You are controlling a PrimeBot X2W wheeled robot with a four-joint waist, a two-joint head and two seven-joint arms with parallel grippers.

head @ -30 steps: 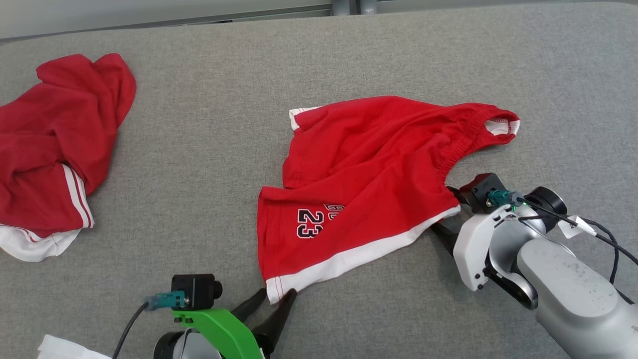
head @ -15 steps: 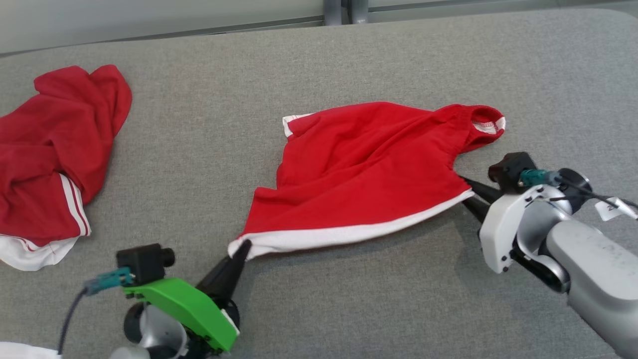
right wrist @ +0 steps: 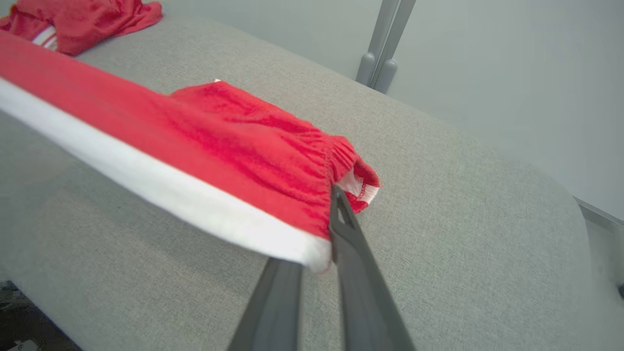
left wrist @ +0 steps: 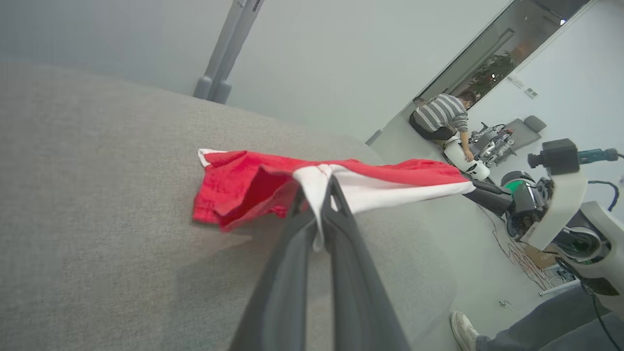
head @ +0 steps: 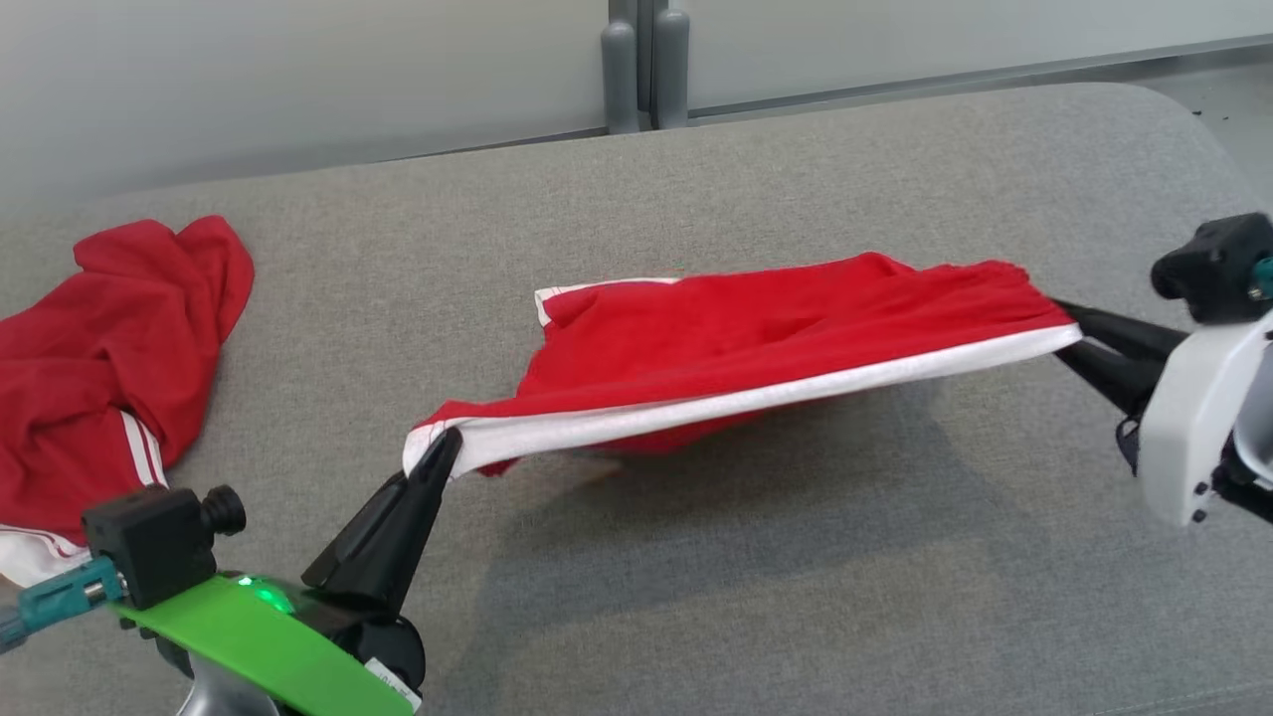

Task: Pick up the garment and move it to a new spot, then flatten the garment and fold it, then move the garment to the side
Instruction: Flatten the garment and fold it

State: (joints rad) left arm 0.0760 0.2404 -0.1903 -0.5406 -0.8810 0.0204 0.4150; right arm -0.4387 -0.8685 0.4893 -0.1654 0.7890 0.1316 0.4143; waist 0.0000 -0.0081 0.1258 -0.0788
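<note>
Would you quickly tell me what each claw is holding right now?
Left claw: shut on one lower corner of the red shorts.
Right claw: shut on the opposite corner of the same shorts.

Open: bare desk (head: 796,597) nearside of the stretched garment (head: 756,338).
Obstacle: crumpled red clothing (head: 109,338), far left.
Behind: two grey posts (head: 646,70).

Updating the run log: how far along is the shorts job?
Done: the shorts are gripped, with the left gripper and right gripper each shut on one end of the white hem. In hand: the lift, with the hem stretched in the air and the far edge on the gray table. Left: setting down at a new spot, flattening, folding, moving aside.
</note>
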